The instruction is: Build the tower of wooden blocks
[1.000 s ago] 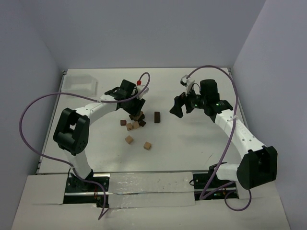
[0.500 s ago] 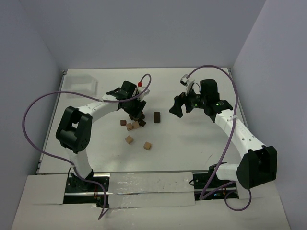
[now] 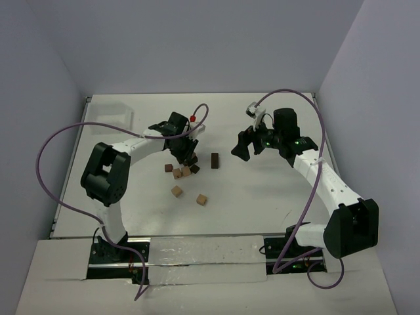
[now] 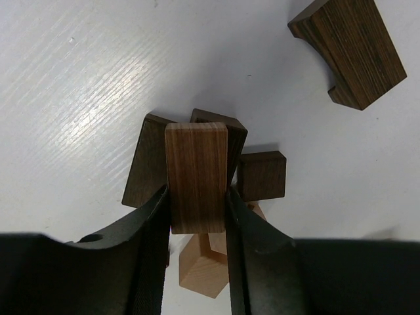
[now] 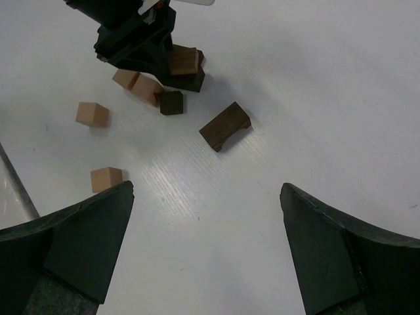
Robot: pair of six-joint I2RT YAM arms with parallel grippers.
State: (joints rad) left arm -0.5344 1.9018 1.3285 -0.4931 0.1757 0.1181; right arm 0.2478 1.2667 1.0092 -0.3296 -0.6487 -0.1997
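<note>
Left wrist: black fingers [image 4: 147, 243] pinch a grained rectangular wood block [image 4: 195, 177].

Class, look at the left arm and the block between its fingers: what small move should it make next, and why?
Probably a slow, straight lift. The left gripper has its fingers pressed against both sides of the mid-brown block, which sits over two dark blocks. Pulling sideways would likely drag those along. Rising vertically should free it cleanly.

Bright even light; soft shadows beside wood blocks [image 5: 92, 113], glare on the table [image 4: 72, 125].
</note>
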